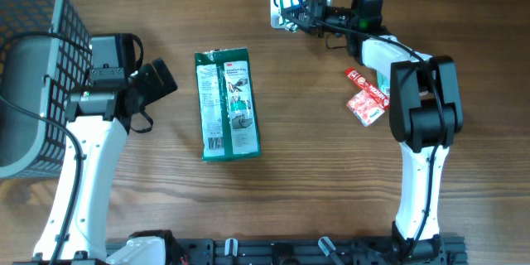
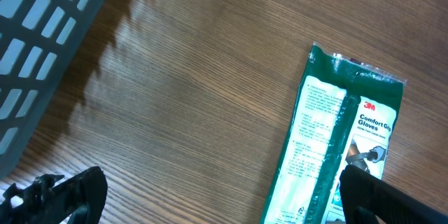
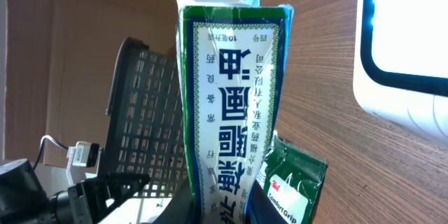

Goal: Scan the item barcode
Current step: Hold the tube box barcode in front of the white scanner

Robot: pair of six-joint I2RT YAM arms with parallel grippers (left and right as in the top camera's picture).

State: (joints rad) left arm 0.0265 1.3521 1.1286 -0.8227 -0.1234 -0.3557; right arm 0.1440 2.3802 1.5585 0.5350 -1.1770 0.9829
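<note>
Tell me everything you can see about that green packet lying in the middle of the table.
The green packet is a long, flat pouch of glossy plastic, sealed at the ends. Its label reads 3M Comfort Grip Gloves, with a small picture and a white panel of small print along one side. It lies flat, label up, on the wooden table, slightly tilted. Only the table touches it; the open left fingers stand beside it, apart.

Two red packets; one each: glove pack (image 1: 230,103), green carton (image 3: 227,98), basket (image 1: 70,25), scanner (image 1: 283,0).
</note>
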